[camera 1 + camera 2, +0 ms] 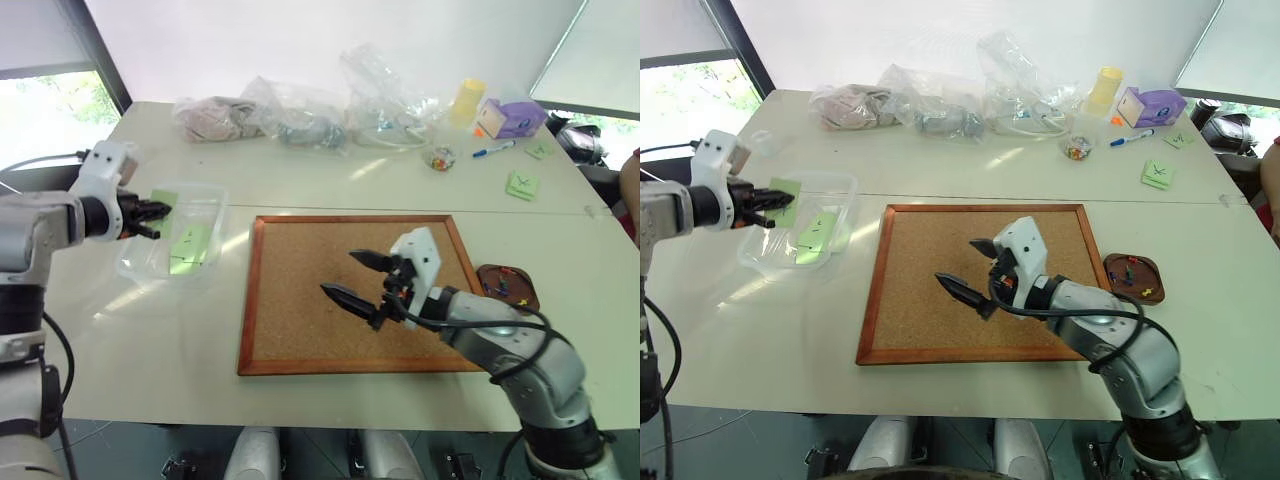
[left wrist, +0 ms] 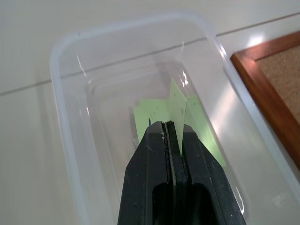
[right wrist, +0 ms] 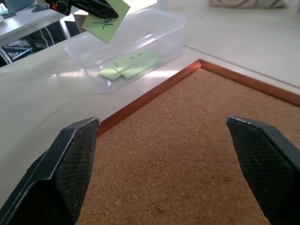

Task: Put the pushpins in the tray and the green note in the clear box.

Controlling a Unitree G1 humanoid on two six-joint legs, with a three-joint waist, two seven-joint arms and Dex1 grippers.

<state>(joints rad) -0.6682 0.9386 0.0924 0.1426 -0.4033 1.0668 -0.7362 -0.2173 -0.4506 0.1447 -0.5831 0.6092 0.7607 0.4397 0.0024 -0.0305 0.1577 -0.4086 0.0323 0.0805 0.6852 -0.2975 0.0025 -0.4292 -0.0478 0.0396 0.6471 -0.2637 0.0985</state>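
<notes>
Between the shut fingers of our left gripper (image 1: 768, 207) sits the green note (image 3: 106, 18), pinched by one edge and hanging over the clear box (image 1: 215, 196); just under the fingertips, more green notes (image 2: 154, 112) lie on the box floor. We judge the paper very light and limp, so an edge pinch suits it, though it may cling to a finger on release. Our right gripper (image 1: 362, 277) hovers over the corkboard (image 1: 300, 290), fingers spread wide and empty. The pushpins (image 1: 1128, 274) rest in the tray (image 1: 1154, 266), beyond its knuckles.
</notes>
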